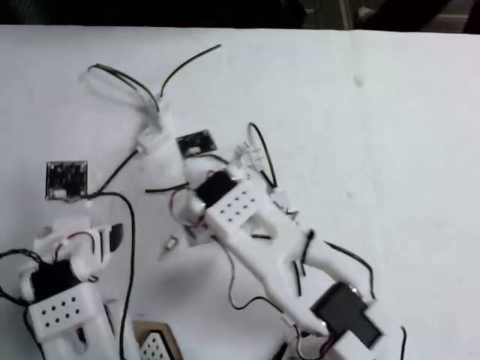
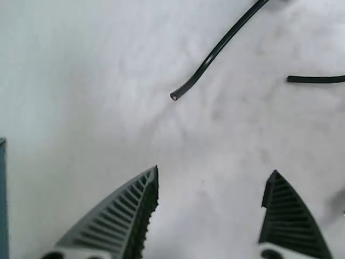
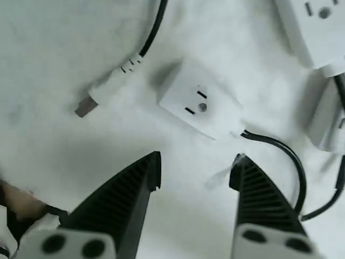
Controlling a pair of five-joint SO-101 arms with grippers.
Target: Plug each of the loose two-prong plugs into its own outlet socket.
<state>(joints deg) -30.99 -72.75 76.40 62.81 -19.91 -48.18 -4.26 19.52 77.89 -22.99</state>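
In the right wrist view my right gripper (image 3: 197, 172) is open just above the table. A white outlet socket (image 3: 202, 105) lies face up a short way past its fingertips. Beside the socket lies a loose white plug (image 3: 108, 89) on a black cable, prongs pointing away from it. Two more white outlets (image 3: 318, 21) sit at that view's edge. From above, the right gripper (image 1: 187, 214) is mid-table with a small plug (image 1: 171, 242) next to it. My left gripper (image 2: 210, 189) is open over bare table, with nothing between its fingers; from above the left gripper (image 1: 111, 236) is at the lower left.
Black cable ends (image 2: 215, 51) lie loose on the white table ahead of the left gripper. A white outlet block (image 1: 150, 139) with looping cables sits toward the back left. A cardboard piece (image 1: 154, 341) lies at the front edge.
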